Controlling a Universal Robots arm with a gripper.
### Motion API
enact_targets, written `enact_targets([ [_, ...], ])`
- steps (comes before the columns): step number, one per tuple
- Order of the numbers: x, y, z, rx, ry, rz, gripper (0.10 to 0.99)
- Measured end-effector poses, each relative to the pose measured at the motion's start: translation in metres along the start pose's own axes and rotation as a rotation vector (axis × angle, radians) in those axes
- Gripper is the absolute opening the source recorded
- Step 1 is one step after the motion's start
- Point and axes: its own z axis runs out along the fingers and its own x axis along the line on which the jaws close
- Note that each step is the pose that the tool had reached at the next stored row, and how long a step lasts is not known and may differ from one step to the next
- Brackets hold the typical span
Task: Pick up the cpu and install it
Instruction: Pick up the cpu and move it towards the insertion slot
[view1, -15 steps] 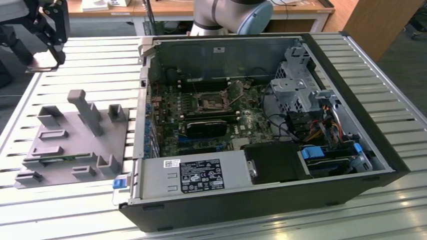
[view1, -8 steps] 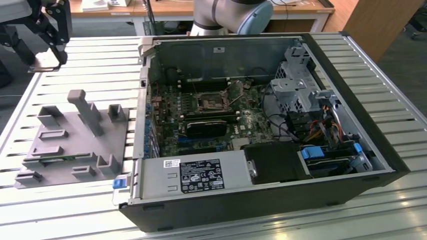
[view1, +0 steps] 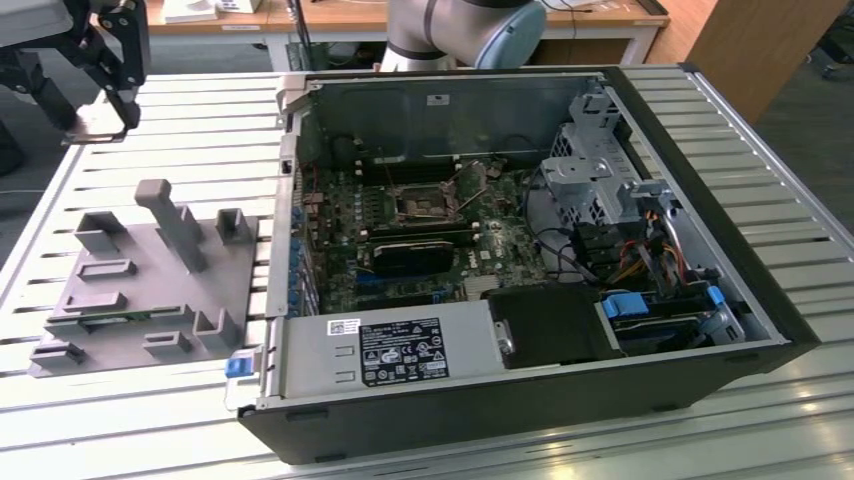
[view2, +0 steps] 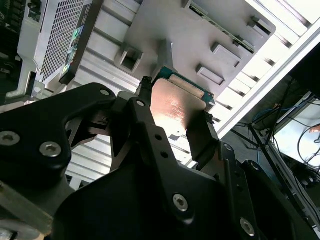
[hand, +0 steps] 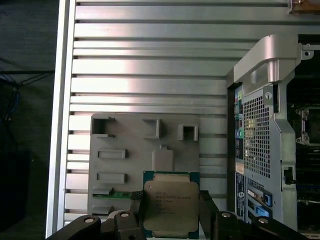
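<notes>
The gripper (hand: 171, 216) is clamped on the cpu (hand: 171, 201), one finger on each opposite edge. It hangs over the tray (hand: 120, 135), at the exterior view's upper left. The carry seems to call for a level chip and pressure on the edges alone. The lid carries fine print. Farther off, the case (view1: 441, 100) shows a white label (view1: 400, 350).
</notes>
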Motion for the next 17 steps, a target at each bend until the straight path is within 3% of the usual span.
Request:
enact_targets([
  [17,-0.0084,0.0,-0.0002,0.0,-0.0001,0.0,0.533],
])
